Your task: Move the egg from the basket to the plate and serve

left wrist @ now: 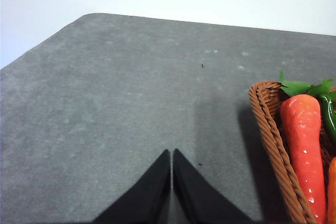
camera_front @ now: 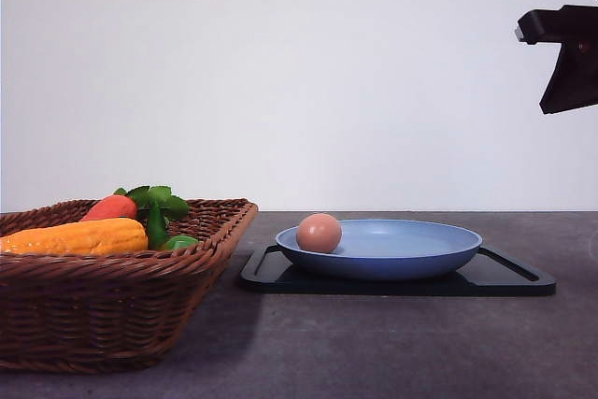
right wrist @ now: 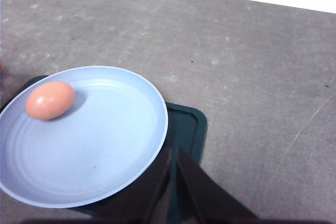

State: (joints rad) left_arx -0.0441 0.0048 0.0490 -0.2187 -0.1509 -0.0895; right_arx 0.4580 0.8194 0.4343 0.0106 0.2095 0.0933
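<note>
Tan egg [camera_front: 319, 233] resting inside the plate [camera_front: 411, 263], toward the rim nearest the basket [camera_front: 112, 306], likely rolled there after transfer. Plate sitting on the black tray [camera_front: 505, 279], ready for serving. Left gripper [left wrist: 171, 156] and right gripper [right wrist: 174, 156] empty, jaws clenched together.

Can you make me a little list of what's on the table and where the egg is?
egg: lying in the plate, near its left rim
plate: light blue, sitting on the black tray
basket: left of the tray, holds a carrot and other vegetables
left gripper: shut, empty
right gripper: shut, empty
</note>
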